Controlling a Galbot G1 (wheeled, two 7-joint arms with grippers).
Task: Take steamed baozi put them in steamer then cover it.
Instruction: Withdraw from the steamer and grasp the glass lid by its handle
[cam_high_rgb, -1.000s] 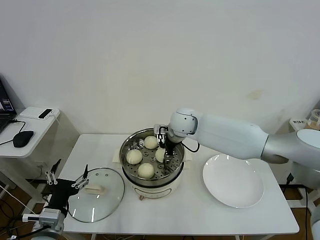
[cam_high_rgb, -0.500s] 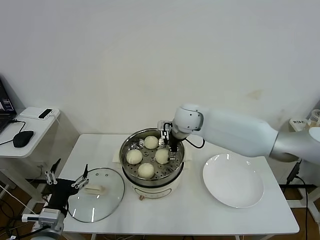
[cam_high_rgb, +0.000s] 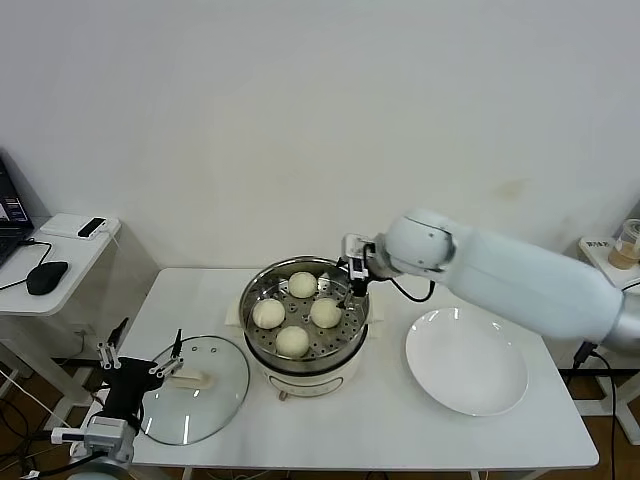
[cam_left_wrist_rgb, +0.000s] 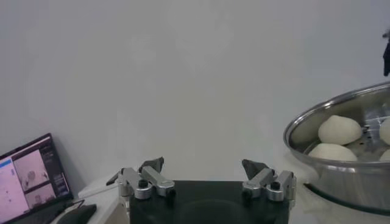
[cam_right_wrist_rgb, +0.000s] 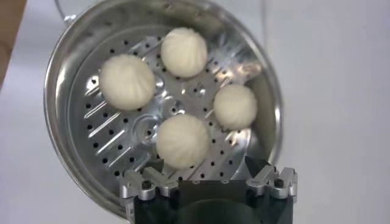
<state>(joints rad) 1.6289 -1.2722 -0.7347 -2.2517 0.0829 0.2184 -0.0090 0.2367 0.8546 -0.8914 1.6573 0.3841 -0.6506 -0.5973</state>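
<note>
Four baozi (cam_high_rgb: 291, 314), smooth cream-white rounds w/ pleated tops, all sit on the perforated tray inside 1 steamer (cam_high_rgb: 304, 368), a shiny steel pot on a cream base, mid-table. 1 cover (cam_high_rgb: 205, 392), clear glass w/ thin metal rim & cream bar handle, lies flat on the table, left of the pot. 1 flat white plate (cam_high_rgb: 466, 361), right of it. Right gripper (cam_high_rgb: 353, 272) above pot's far right rim, released, nothing in it. Left gripper (cam_high_rgb: 140, 357) by the cover's left edge, spread wide, holding nothing.
</note>
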